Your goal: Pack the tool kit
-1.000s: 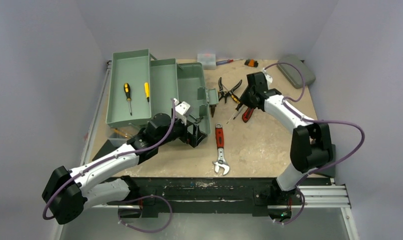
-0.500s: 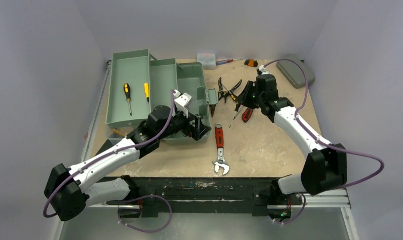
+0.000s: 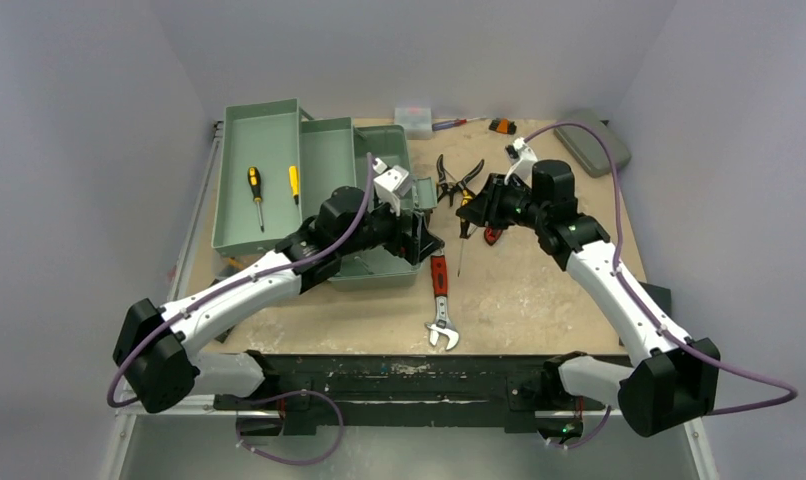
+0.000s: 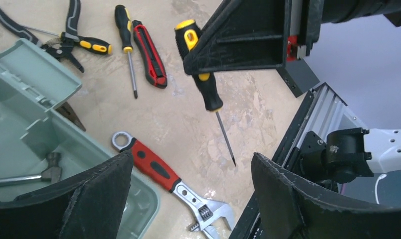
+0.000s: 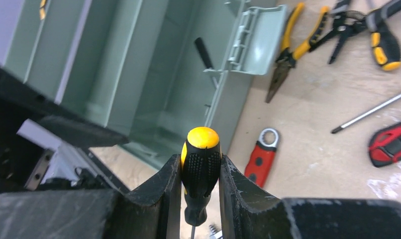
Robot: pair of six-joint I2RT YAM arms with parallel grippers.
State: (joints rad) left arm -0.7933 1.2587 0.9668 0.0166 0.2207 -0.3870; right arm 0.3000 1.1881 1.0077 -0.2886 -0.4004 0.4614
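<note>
The grey-green toolbox (image 3: 279,170) lies open at the back left with its trays folded out. Two yellow-handled screwdrivers (image 3: 254,190) lie in a tray and a hammer (image 4: 39,174) lies in the main bin. My right gripper (image 3: 479,203) is shut on a black-and-yellow screwdriver (image 5: 202,139), which hangs tip down above the table just right of the box; it also shows in the left wrist view (image 4: 206,89). My left gripper (image 4: 190,158) is open and empty at the box's right end, above a red adjustable wrench (image 3: 439,295).
Pliers (image 3: 457,180), a second screwdriver (image 4: 126,45) and a red utility knife (image 4: 149,52) lie on the table right of the box. A small flat grey case (image 3: 592,140) and a small clear box (image 3: 414,118) sit at the back. The black rail (image 3: 429,375) runs along the near edge.
My right gripper has lifted the screwdriver off the table and carried it left toward the box. My left gripper has moved up and right along the box's right end.
</note>
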